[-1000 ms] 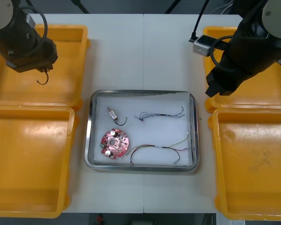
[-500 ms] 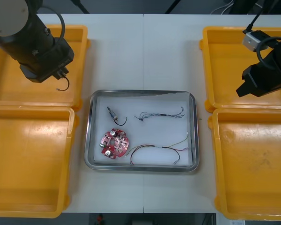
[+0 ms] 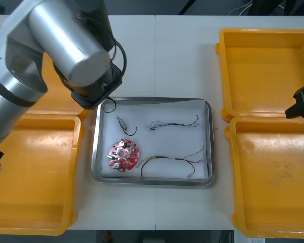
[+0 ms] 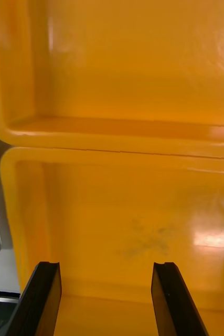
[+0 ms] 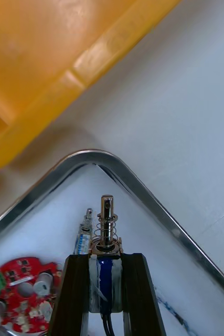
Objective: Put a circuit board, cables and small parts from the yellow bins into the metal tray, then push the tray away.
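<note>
My left gripper [image 5: 105, 286] is shut on a small metal part [image 5: 106, 239] with a spring, a pin and a blue body. It hangs just over the far left corner of the metal tray [image 3: 152, 99], and its black lead [image 3: 109, 105] dangles below the left gripper [image 3: 101, 100]. On the tray's white inside lie a round red circuit board [image 3: 124, 154], another small metal part [image 3: 121, 122], a twisted blue and white cable [image 3: 173, 123] and a red and yellow cable [image 3: 175, 161]. My right gripper [image 4: 105, 294] is open and empty above the right-hand yellow bins [image 4: 143, 226].
Two yellow bins [image 3: 30, 172] stand at the table's left and two [image 3: 271, 177] at its right. My bulky left arm [image 3: 55, 40] covers most of the far left bin. Bare table [image 3: 157, 55] lies beyond the tray.
My left arm has swung from the far left bin to the tray's far left corner, carrying the small metal part. My right arm has drawn back to the right, over the right bins.
</note>
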`<state>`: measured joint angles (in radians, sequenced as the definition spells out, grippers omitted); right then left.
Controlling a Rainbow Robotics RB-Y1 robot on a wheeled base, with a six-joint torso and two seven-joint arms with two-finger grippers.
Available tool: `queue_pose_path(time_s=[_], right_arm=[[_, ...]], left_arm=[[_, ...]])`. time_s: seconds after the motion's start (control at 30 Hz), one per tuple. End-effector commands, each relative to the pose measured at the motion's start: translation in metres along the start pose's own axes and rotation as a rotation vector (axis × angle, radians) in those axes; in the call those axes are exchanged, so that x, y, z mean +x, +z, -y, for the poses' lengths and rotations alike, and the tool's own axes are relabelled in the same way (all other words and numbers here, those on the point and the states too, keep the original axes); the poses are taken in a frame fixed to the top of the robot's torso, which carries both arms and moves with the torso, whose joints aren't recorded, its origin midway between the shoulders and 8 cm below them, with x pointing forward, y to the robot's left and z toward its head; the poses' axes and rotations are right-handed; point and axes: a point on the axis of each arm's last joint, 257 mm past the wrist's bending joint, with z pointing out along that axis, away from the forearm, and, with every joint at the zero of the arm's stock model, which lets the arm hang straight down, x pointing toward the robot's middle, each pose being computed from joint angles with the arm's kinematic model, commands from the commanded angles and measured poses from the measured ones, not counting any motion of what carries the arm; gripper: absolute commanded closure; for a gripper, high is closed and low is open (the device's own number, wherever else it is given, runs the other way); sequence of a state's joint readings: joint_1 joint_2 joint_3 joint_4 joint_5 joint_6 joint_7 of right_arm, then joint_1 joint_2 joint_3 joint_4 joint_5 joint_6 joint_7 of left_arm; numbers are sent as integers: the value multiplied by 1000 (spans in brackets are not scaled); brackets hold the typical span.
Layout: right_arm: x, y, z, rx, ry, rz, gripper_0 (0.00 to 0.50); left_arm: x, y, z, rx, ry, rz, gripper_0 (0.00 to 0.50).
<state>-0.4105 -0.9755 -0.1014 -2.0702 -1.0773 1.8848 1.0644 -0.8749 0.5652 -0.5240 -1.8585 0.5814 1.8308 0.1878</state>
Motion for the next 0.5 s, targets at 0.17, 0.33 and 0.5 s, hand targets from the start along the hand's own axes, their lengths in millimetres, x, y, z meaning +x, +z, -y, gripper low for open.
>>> queue_pose_path(time_s=[0.17, 0.33, 0.5], right_arm=[[9, 8, 43, 93, 97, 42, 0], [10, 24, 52, 70, 136, 42, 0], [10, 33, 59, 58, 163, 30, 0]], left_arm=[[60, 17, 6, 25, 146, 17, 500], [82, 25, 8, 35, 150, 27, 500], [96, 36, 11, 34, 161, 31, 500]])
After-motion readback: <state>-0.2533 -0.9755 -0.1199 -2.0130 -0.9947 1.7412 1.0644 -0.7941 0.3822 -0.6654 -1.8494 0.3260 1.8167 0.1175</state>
